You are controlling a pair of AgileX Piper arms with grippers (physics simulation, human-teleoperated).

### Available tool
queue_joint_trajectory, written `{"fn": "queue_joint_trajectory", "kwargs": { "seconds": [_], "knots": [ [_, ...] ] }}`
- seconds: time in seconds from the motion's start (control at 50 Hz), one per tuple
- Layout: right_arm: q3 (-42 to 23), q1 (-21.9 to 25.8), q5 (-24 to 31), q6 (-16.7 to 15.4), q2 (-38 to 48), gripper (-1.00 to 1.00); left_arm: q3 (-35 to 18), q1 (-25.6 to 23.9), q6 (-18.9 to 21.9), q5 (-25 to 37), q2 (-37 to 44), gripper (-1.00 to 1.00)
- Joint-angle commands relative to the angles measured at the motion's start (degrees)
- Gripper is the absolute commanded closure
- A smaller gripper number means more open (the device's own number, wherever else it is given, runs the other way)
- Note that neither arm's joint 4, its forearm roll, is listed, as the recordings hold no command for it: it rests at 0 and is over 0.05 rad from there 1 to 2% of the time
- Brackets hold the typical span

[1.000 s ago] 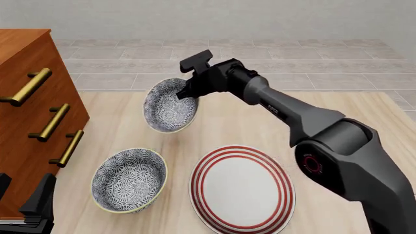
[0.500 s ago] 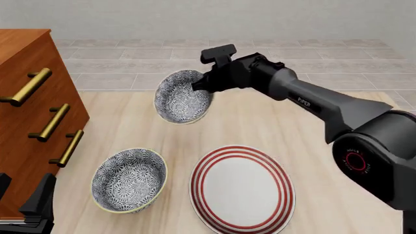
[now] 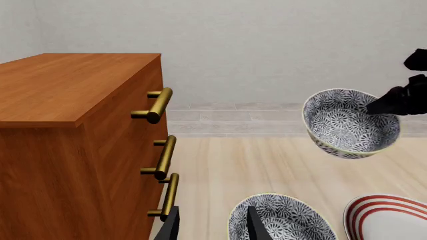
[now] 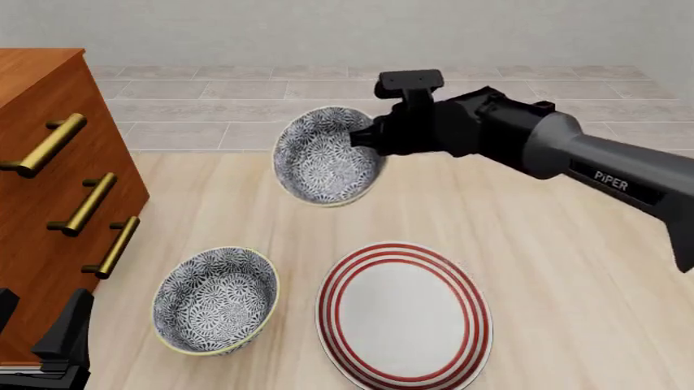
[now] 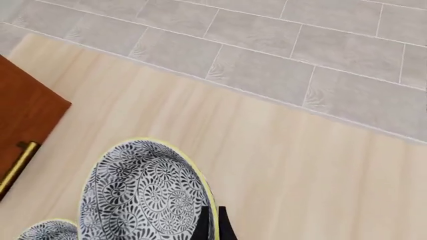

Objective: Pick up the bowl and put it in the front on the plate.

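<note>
Overhead, right end effector (image 4: 363,140) grips bowl (image 4: 325,157); second bowl (image 4: 214,299) flanks plate (image 4: 404,314).

Your right gripper (image 4: 366,138) holds bowl (image 4: 325,156) aloft, behind plate (image 4: 404,314). Second bowl (image 4: 214,300) left of plate, on table (image 4: 542,244). Dresser (image 4: 54,203) far left.

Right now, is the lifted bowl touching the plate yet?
Apart. The front view shows the bowl tilted in the air, gripped at its rim by the right gripper, with bare table between it and the plate. The left wrist view agrees.
</note>
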Motion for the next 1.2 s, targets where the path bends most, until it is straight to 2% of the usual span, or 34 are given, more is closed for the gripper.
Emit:
{"fn": "queue_joint_trajectory", "kwargs": {
  "seconds": [0.02, 0.04, 0.08, 0.34, 0.42, 0.56, 0.72, 1.2],
  "knots": [
    [8.1, -1.0, -2.0, 2.8, -7.7, 1.00, 0.0, 0.0, 0.0, 0.0, 0.0, -1.00],
    [8.1, -1.0, -2.0, 2.8, -7.7, 1.00, 0.0, 0.0, 0.0, 0.0, 0.0, -1.00],
    [10.6, -1.1, -2.4, 4.8, -9.8, 1.00, 0.0, 0.0, 0.0, 0.0, 0.0, -1.00],
    [18.7, -2.0, -3.3, 7.7, -16.9, 1.00, 0.0, 0.0, 0.0, 0.0, 0.0, -1.00],
    [21.1, -1.9, -3.0, 10.5, -19.7, 1.00, 0.0, 0.0, 0.0, 0.0, 0.0, -1.00],
    [24.0, -1.8, -2.1, 11.1, -22.7, 1.00, 0.0, 0.0, 0.0, 0.0, 0.0, -1.00],
    [28.4, -2.8, -1.6, 13.1, -26.5, 1.00, 0.0, 0.0, 0.0, 0.0, 0.0, -1.00],
    [40.5, -3.5, -3.5, 17.6, -35.2, 1.00, 0.0, 0.0, 0.0, 0.0, 0.0, -1.00]
  ]
}}
